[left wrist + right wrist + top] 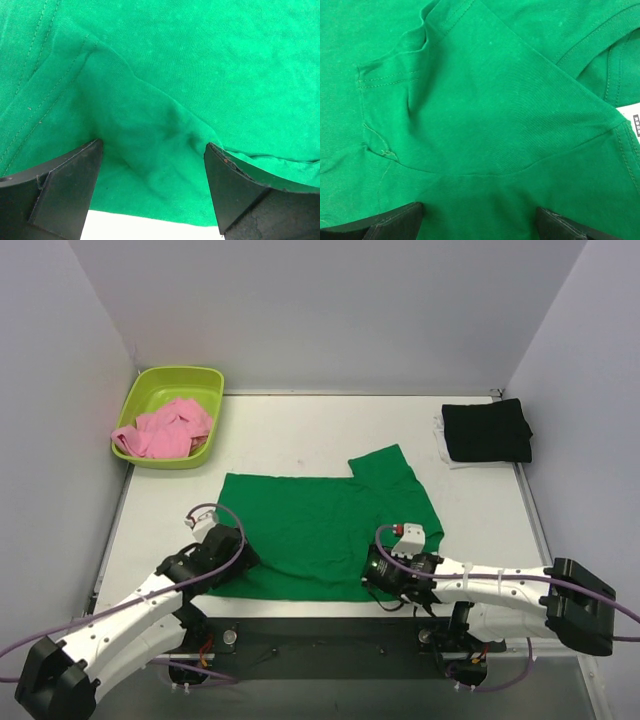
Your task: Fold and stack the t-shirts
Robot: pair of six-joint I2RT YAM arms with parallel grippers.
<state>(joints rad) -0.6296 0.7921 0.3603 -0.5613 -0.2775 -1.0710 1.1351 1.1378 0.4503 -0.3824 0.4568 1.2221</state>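
Observation:
A bright green t-shirt point(320, 525) lies spread flat in the middle of the table, one sleeve point(385, 468) pointing to the back right. My left gripper point(240, 556) is low over its near left corner, open, with wrinkled green cloth point(150, 125) and the hem between the fingers point(60, 190). My right gripper point(376, 575) is low over the near right part, open, above a folded sleeve seam point(485, 170). A black t-shirt point(487, 430) lies folded at the back right. A pink t-shirt point(165, 430) is bunched in the tub.
The lime-green plastic tub point(205, 380) stands at the back left against the wall. A bit of white cloth point(445, 455) shows under the black shirt. A white label point(635, 122) shows near the green shirt's collar. Bare white table point(300, 425) lies behind the green shirt.

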